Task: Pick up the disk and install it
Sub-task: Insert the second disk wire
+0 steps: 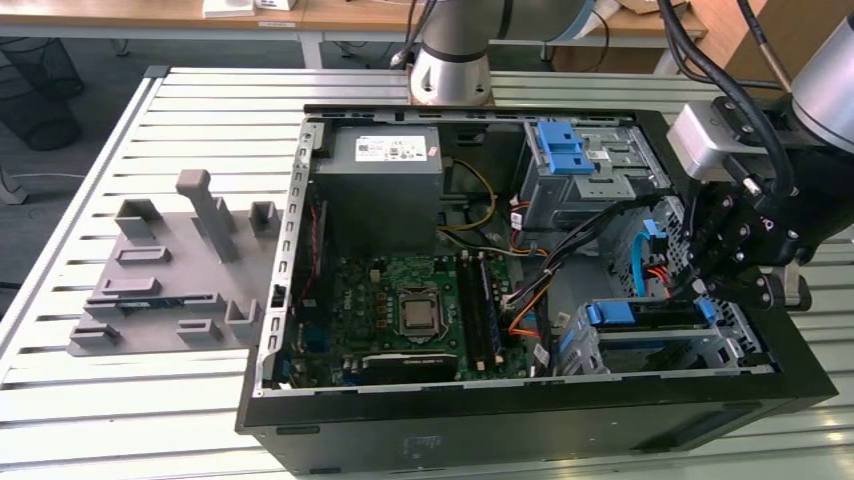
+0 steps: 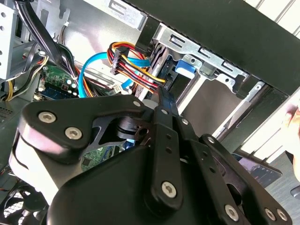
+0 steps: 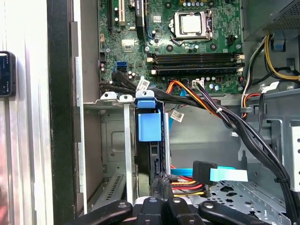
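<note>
The disk [image 1: 650,312] stands on edge in the drive cage at the front corner of the open computer case, on the exterior view's right. Its blue carrier tab [image 3: 149,125] faces the motherboard, and the dark drive body runs back between the cage's metal rails. The same blue tab [image 2: 185,69] appears just beyond my fingertips in the second wrist view. My gripper [image 1: 697,290] hangs over the cage. Its fingers [image 2: 164,117] are shut together with nothing between them, and their tips [image 3: 161,187] rest at the disk's upper edge near the cable end.
A bundle of coloured power wires [image 2: 133,58] and a blue data cable [image 3: 227,174] run right beside the fingers. The motherboard [image 1: 414,300], the grey power-supply box [image 1: 378,170] and a second blue-latched bay [image 1: 577,150] fill the case. A grey fixture [image 1: 167,270] lies on the slatted table.
</note>
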`<state>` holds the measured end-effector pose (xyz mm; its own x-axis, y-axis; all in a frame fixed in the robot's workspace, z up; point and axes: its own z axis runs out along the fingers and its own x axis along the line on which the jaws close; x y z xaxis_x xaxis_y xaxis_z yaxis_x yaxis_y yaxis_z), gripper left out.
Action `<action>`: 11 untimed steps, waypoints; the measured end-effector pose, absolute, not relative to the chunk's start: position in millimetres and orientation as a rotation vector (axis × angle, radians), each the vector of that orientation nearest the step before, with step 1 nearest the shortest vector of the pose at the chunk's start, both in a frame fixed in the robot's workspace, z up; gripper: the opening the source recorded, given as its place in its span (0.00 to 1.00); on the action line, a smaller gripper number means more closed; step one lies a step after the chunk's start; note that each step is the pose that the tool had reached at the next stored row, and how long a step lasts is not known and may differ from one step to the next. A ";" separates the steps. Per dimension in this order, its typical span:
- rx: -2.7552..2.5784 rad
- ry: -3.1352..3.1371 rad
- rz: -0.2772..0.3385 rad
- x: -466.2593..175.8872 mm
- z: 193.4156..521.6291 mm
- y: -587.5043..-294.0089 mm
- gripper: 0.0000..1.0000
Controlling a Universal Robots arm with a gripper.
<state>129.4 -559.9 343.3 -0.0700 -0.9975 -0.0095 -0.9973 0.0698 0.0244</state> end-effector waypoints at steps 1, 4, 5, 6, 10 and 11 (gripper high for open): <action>2.136 -2.291 -0.038 129.4 343.3 -559.9 0.11; 2.136 -2.290 -0.038 129.4 343.3 -559.8 0.11; 2.136 -2.290 -0.038 129.3 343.3 -559.8 0.11; 2.136 -2.291 -0.037 129.0 343.4 -559.9 0.11; 2.137 -2.292 -0.035 120.8 343.3 -559.8 0.11; 2.137 -2.292 -0.034 118.6 343.3 -559.8 0.11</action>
